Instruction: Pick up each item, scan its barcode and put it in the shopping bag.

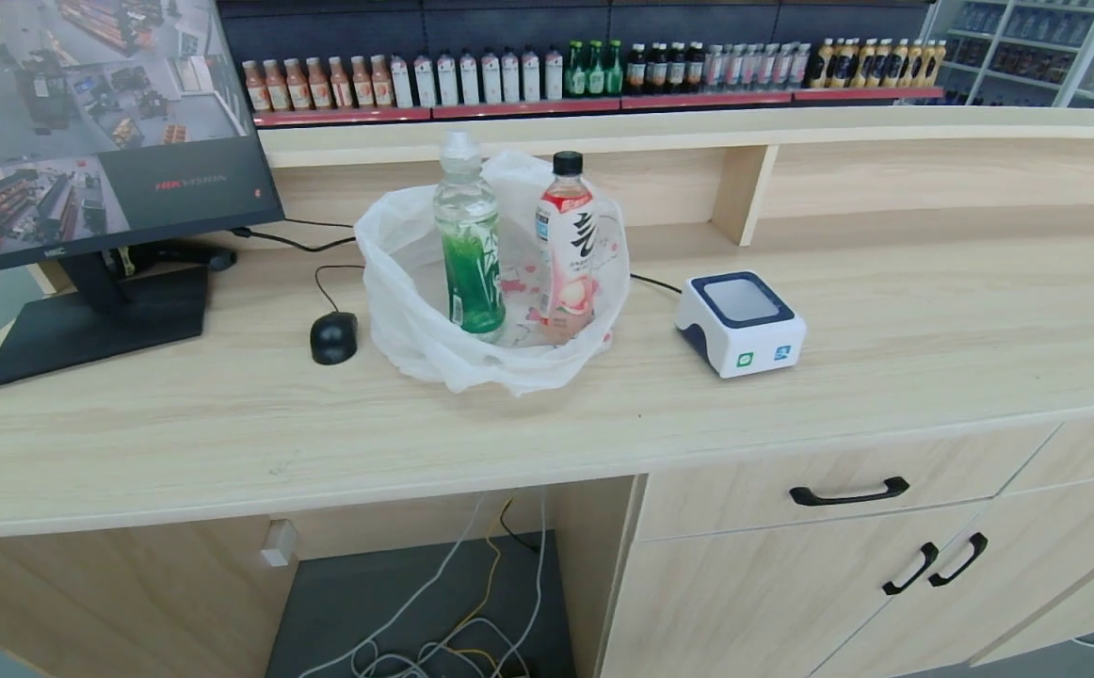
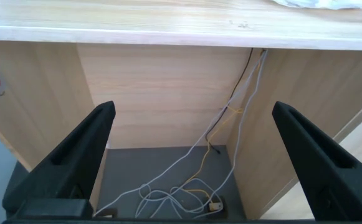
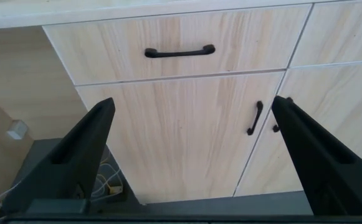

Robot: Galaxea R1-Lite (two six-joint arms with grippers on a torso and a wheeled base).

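- A long desk [image 1: 886,311] of pale wood-grain laminate runs across the head view. It has a raised back ledge and an open cubby beneath that ledge.
- Behind the desk, a red-edged store shelf [image 1: 594,102] carries a long row of upright drink bottles. More racks stand in the far right corner of the room.
- One white, crumpled plastic shopping bag [image 1: 396,282] sits open-mouthed near the middle of the desk.
- Two bottles stand upright side by side inside the bag: one clear plastic bottle with a green label and a white cap [image 1: 467,254], and one pink-and-white bottle with a black cap [image 1: 568,254].
- One white box-shaped barcode scanner with a dark blue rim around its window [image 1: 740,325] rests on the desk just to the right of the bag. A thin black cable trails from it behind the bag.
- One black computer mouse [image 1: 333,336] lies just to the left of the bag.
- One black flat monitor on a black stand [image 1: 86,122] occupies the desk's left end.
- Below the desktop, on the right, are a drawer with one black bar handle [image 1: 848,492] and cupboard doors with two black handles [image 1: 933,563].
- On the left is an open recess where loose white and yellow cables [image 1: 472,603] hang.
- The left gripper [image 2: 193,107] is below the desk edge and faces the cable recess. Its two black fingers [image 2: 75,155] are spread wide and hold nothing.
- The right gripper [image 3: 193,102] faces the drawer front, its fingers likewise spread wide and empty.
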